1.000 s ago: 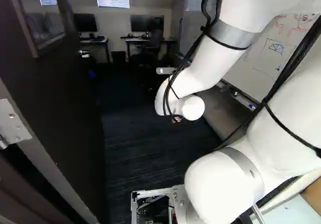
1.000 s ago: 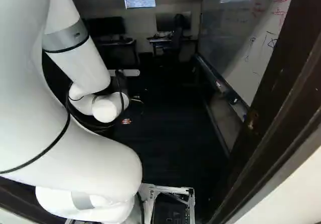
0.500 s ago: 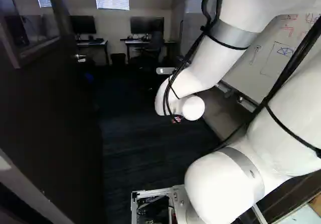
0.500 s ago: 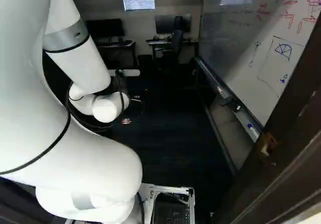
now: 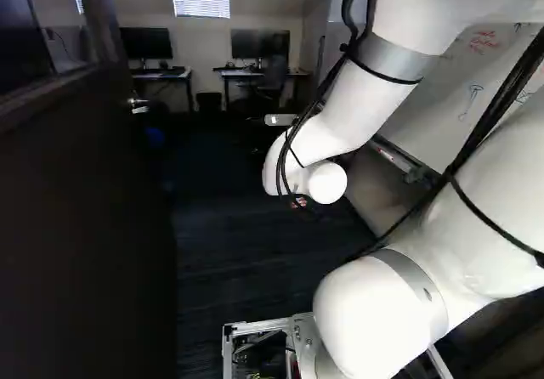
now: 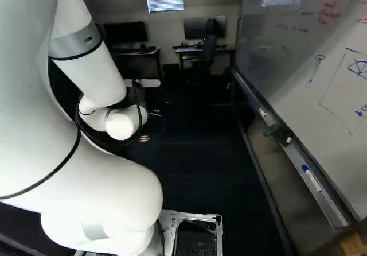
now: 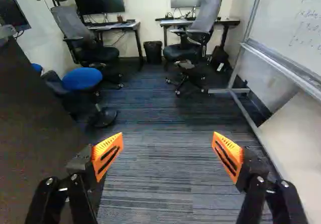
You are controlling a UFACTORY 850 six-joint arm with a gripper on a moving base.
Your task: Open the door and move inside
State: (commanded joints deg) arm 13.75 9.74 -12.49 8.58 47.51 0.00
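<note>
Two desks (image 7: 118, 26), striped dark carpet (image 7: 160, 169), whiteboard (image 7: 296, 28), open door (image 7: 35, 128) at left, jaws spread apart

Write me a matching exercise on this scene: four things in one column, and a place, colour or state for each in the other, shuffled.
Things
1. fingers
2. stool
3. bin
4. door

Places, colours, states
A. between the two desks in the wrist view
B. dark, standing open at the left of the left base view
C. orange-padded, wide apart, with nothing gripped
D. with a round blue seat

Right pairs
1-C, 2-D, 3-A, 4-B
</note>
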